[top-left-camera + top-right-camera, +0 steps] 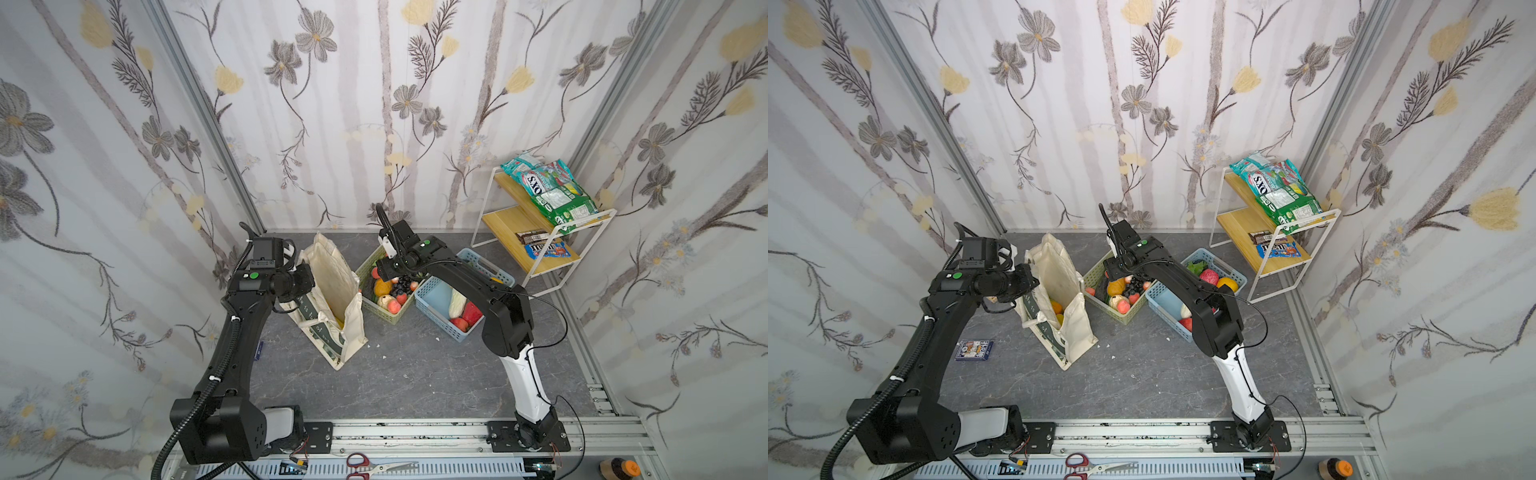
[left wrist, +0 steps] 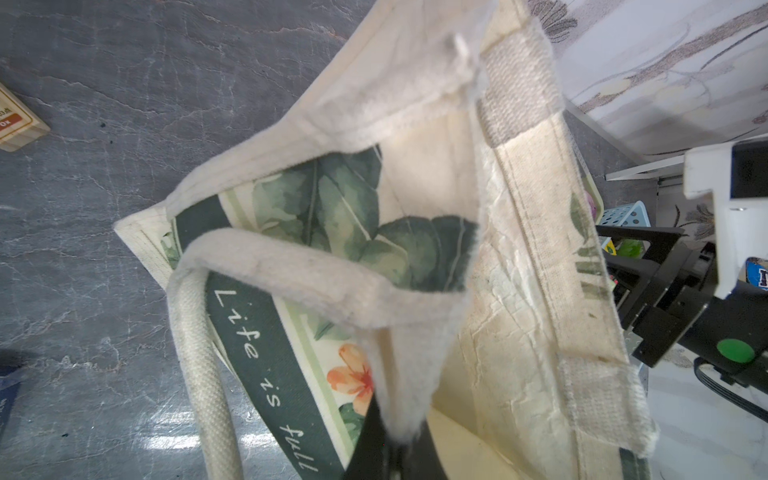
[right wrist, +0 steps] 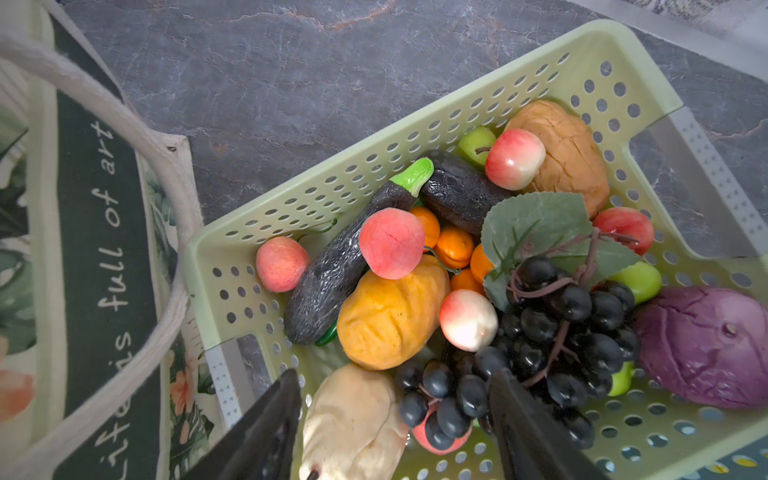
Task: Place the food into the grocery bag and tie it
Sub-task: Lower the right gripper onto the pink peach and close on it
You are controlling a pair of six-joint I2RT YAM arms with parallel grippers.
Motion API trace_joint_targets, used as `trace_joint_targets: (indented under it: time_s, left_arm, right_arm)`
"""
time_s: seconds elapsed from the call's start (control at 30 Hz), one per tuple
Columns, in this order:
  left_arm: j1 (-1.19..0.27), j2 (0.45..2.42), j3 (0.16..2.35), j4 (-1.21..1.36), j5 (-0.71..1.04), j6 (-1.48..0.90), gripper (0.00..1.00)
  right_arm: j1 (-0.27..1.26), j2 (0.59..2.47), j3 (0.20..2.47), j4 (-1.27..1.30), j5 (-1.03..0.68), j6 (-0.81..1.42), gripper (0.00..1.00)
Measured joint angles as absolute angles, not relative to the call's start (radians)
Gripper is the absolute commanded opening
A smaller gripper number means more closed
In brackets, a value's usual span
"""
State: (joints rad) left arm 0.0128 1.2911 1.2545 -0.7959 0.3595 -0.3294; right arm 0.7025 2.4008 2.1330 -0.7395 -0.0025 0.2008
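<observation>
Red-handled scissors (image 1: 365,464) lie on the front rail as two black robot arms work over a grey marbled table (image 1: 415,374). At left, the tall cream canvas grocery bag (image 1: 354,328), printed with green leaves and a dark green lettered band, stands upright with its mouth open. The left jaws are pinched tight on a fold of its cream rim. Yellow and orange toy food (image 1: 1056,308) sits at the bottom.

Just beside the bag, the right jaws hang wide and empty over a pale green perforated plastic basket (image 3: 374,137). They are directly above a bunch of glossy black toy grapes (image 3: 552,324) heaped with a pink peach (image 3: 390,249), a black aubergine (image 3: 332,282) and a purple vegetable (image 3: 706,345). Beyond, a blue lattice basket (image 1: 438,322) holds more produce. A white wire shelf (image 1: 505,220) of crinkly snack packets (image 1: 557,195) stands by the back wall.

Most of the food lies outside the bag. The risks from here are three. The grape stems could snag neighbouring fruit and drag it out. A pinch on single berries could slip mid-carry. The soft rim could pull free, letting the mouth sag shut.
</observation>
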Motion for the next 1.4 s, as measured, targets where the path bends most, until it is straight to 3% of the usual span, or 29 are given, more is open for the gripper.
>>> trace_joint_targets:
  time_s: [1.4]
  left_arm:
    - [0.002,1.316,1.301,-0.823,0.333,-0.322,0.00]
  right_arm:
    - [0.683,2.614,2.222,-0.532,-0.072,0.297,0.56]
